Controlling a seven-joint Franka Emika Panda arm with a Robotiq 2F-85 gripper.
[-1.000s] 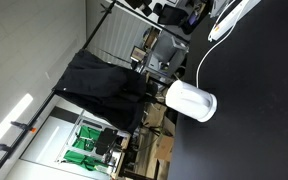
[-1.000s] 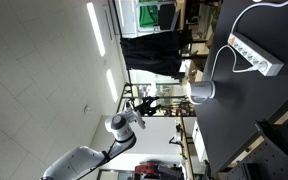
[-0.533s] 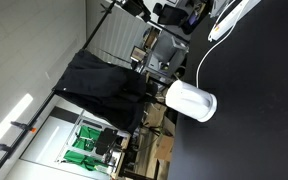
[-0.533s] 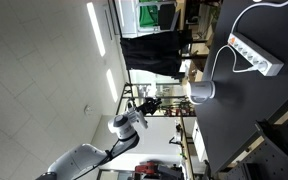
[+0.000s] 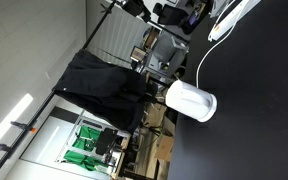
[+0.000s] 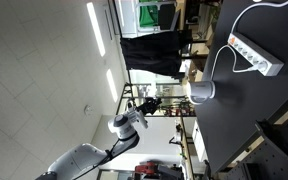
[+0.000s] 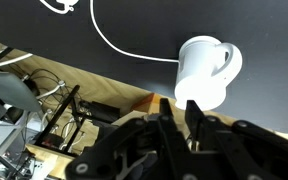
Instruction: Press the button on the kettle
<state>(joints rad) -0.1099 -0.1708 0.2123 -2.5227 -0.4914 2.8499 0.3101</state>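
Observation:
A white kettle [image 5: 191,100] stands on a black table top [image 5: 254,110]; it shows in both exterior views [image 6: 202,91]. In the wrist view the kettle [image 7: 206,68] has its handle on the right side, and a white cable [image 7: 114,42] runs from it. My gripper [image 7: 177,104] sits short of the kettle, off the table edge, its two dark fingers close together with nothing between them. The kettle's button is not visible. My arm [image 6: 122,127] shows in an exterior view, away from the table.
A white power strip [image 6: 256,55] lies on the table with a cable to the kettle. A black garment [image 5: 104,85] hangs beyond the table edge. Shelves and clutter [image 7: 44,110] lie beside the wooden table edge [image 7: 94,85].
My arm has shifted very slightly in an exterior view. The kettle and cable have not moved.

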